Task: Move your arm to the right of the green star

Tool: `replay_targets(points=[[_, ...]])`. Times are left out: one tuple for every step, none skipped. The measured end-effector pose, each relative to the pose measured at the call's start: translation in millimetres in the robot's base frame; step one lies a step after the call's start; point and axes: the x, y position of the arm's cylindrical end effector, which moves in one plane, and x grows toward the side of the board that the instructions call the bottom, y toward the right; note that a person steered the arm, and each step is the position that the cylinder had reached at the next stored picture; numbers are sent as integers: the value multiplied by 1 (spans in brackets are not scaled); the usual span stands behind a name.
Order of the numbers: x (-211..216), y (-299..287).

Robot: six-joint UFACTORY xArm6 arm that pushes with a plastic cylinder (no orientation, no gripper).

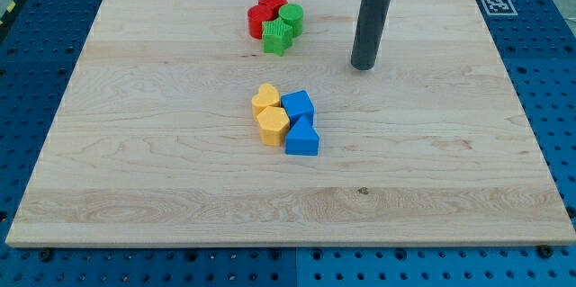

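Camera view: the green star point(277, 41) sits at 12 o'clock on the bench point(135, 170), touching the green cylinder point(290, 19) and red blocks point(262, 17). My tip point(363, 67) rests at its 3 o'clock, near. No pincer fitted. Task appears essentially complete.

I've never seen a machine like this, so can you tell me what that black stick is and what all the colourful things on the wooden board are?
The black stick is the end of a robot arm. It has no hand and holds nothing; it just pushes things with its bottom end, my tip. There is one picture, from one camera looking down at a wooden board.

Near the view's top sits a little clump: a red star, a red block, a green round block and a green star. In the middle are two yellow blocks beside two blue blocks. My tip stands to the view's right of the green star, apart from it.
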Motion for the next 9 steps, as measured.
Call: replay_targets(points=[[0, 0], [-2, -1], [11, -1], [31, -1], [46, -4], [46, -5], [45, -6], [15, -26], [-22, -57]])
